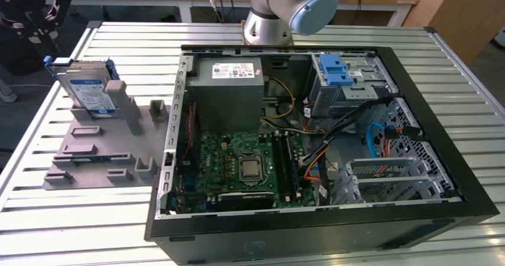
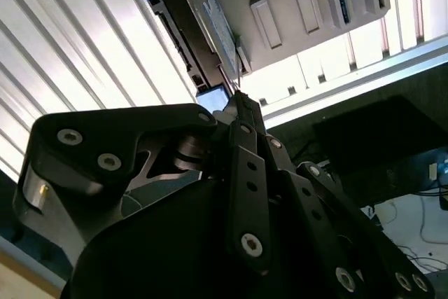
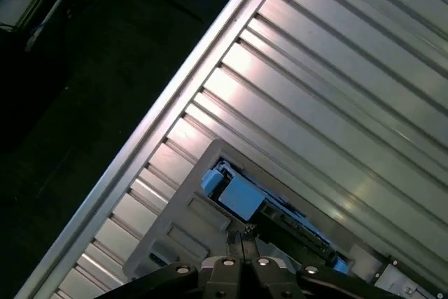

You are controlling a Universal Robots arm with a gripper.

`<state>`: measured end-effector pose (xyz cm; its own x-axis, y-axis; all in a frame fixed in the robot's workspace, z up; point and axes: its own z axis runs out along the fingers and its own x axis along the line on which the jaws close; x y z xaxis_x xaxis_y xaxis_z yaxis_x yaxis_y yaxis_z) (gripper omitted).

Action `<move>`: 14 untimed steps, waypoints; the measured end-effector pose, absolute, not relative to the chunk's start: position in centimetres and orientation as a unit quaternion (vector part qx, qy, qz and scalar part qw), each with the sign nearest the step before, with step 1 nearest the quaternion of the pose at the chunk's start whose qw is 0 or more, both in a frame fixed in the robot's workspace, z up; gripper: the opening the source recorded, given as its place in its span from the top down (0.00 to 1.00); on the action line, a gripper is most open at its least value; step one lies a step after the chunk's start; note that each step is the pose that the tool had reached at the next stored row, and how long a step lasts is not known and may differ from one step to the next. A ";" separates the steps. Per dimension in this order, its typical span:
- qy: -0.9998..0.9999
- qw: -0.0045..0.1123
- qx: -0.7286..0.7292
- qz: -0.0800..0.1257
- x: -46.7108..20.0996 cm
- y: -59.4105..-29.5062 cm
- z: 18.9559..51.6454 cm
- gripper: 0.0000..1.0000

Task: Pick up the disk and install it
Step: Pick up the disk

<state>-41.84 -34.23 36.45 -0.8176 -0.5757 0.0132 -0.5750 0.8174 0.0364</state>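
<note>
I read the gripper (image 3: 238,237) as closed: in both wrist views the two fingers (image 2: 245,166) meet at their tips, with nothing held between them. Straight ahead of the fingertips, and clear of them, the disk (image 3: 269,209) stands on edge in a grey holder (image 3: 175,236), with its blue frame showing at the end. Beyond the holder lies the slatted metal table (image 3: 336,103) that carries it. In the exterior view, the disk (image 1: 87,90) sits at one end of the holder, well apart from the open computer case (image 1: 442,219). The drive bay (image 1: 347,80) inside that case has a blue latch.
</note>
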 end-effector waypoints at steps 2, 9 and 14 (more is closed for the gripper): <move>-0.949 0.012 0.315 -0.015 -41.8 -34.2 36.4 0.89; -0.938 0.005 0.347 -0.014 -41.8 -34.2 36.4 0.89; -0.928 0.000 0.372 -0.015 -41.8 -34.2 36.3 0.89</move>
<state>-41.84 -34.22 36.32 -0.7231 -0.6907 -0.0115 -0.6907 0.7226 0.0283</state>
